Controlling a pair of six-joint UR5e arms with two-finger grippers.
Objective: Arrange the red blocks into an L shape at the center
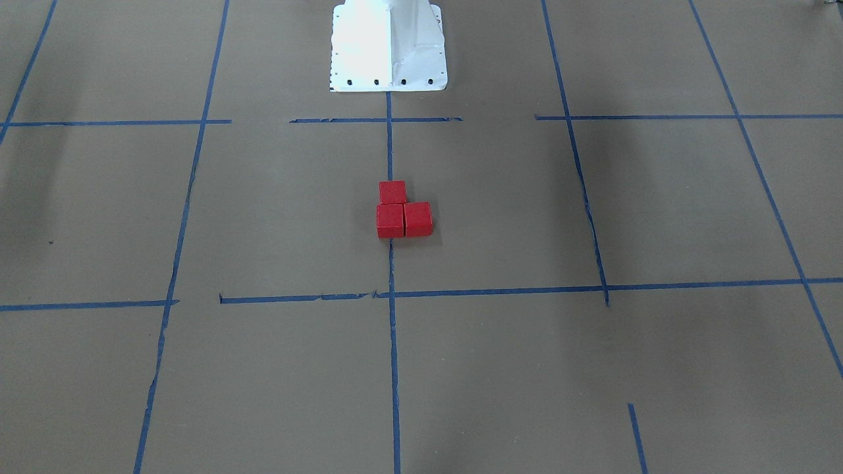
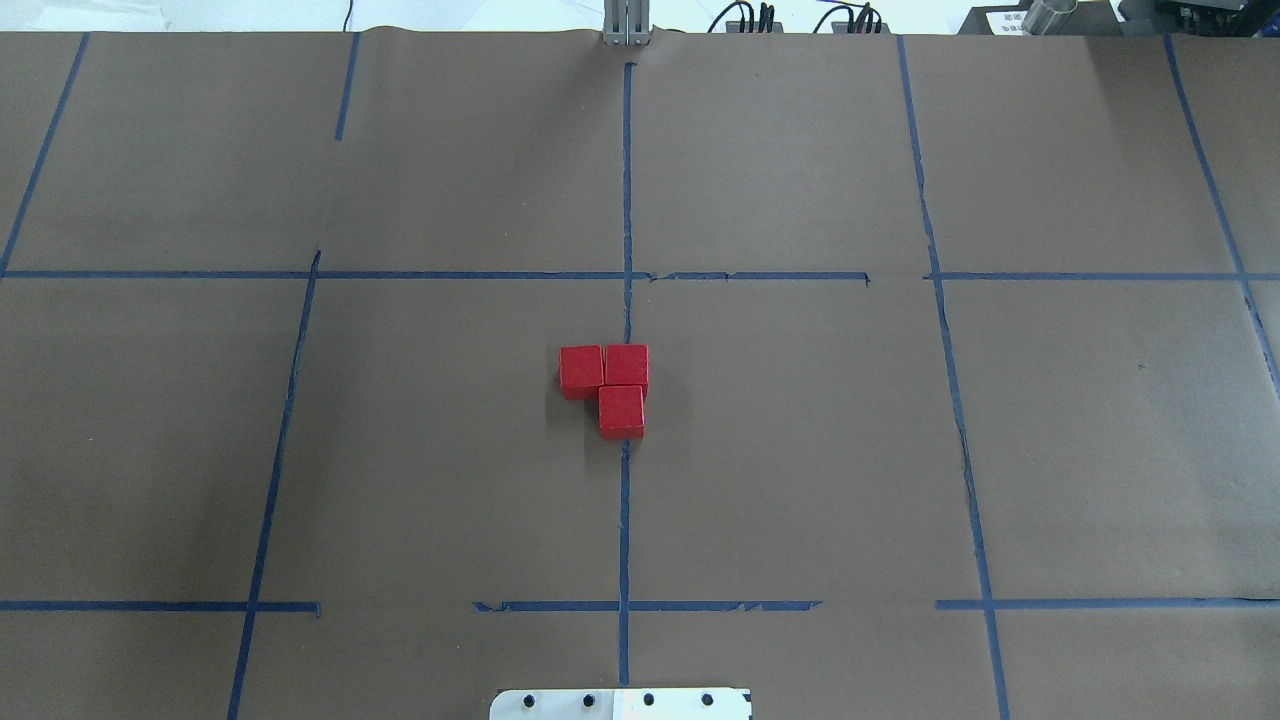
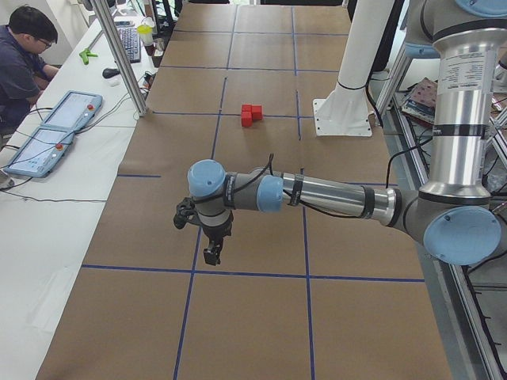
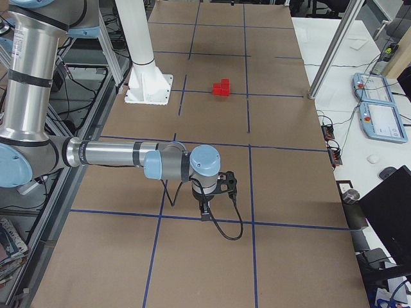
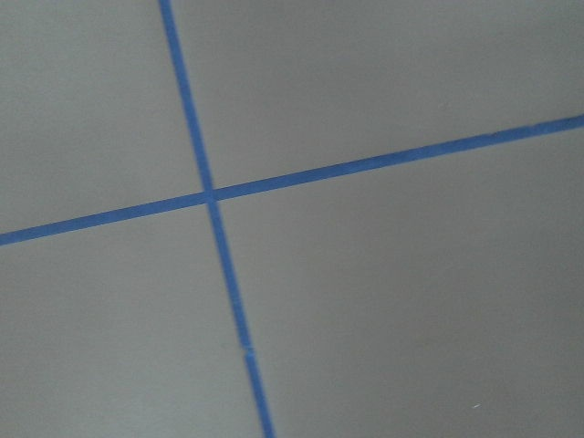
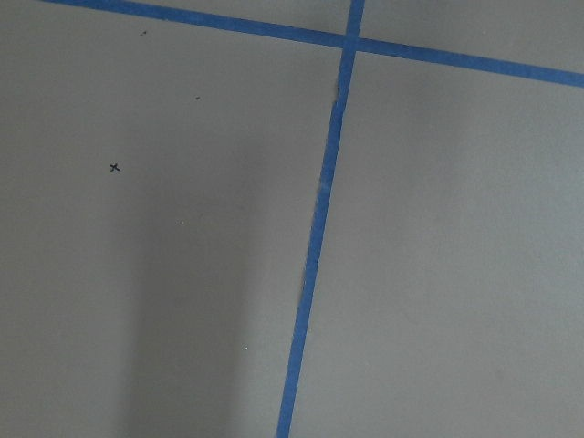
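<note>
While both arms hang over outer parts of the table, the 3 red blocks (image 2: 627, 365) lie bunched in the center (image 2: 760, 440) of the brown paper as an L. 2 are side by side in the row farther from the robot, and 1 (image 2: 621, 411) is on the robot's side of the right-hand one. All are touching w/ no gap visible. Each is a small bright red cube w/ plain matte faces, same size as the others & far smaller than the white base (image 1: 388, 46). The corner block & the near block sit on the vertical blue tape line (image 2: 624, 520); the 3rd (image 2: 581, 372) is just beside it, toward the robot's left. The group lies btwn the 2 horizontal tape lines, nearer the far one. Count: 3 blocks, 2 arms, 2 grippers, 1 base, 1 person (image 3: 20, 55) seated at the side bench, 2 tablet-type pendants (image 3: 47, 134) near that person. The left gripper (image 3: 212, 255) points down high above the table, well apart from the blocks. It shows only in a side cam, so can't tell if its fingers are spread or pressed together. Same for the right gripper (image 4: 205, 210), high up near a tape crossing at the opposite end, state unclear. Both wrist cams show brown paper & crossing blue tape.
</note>
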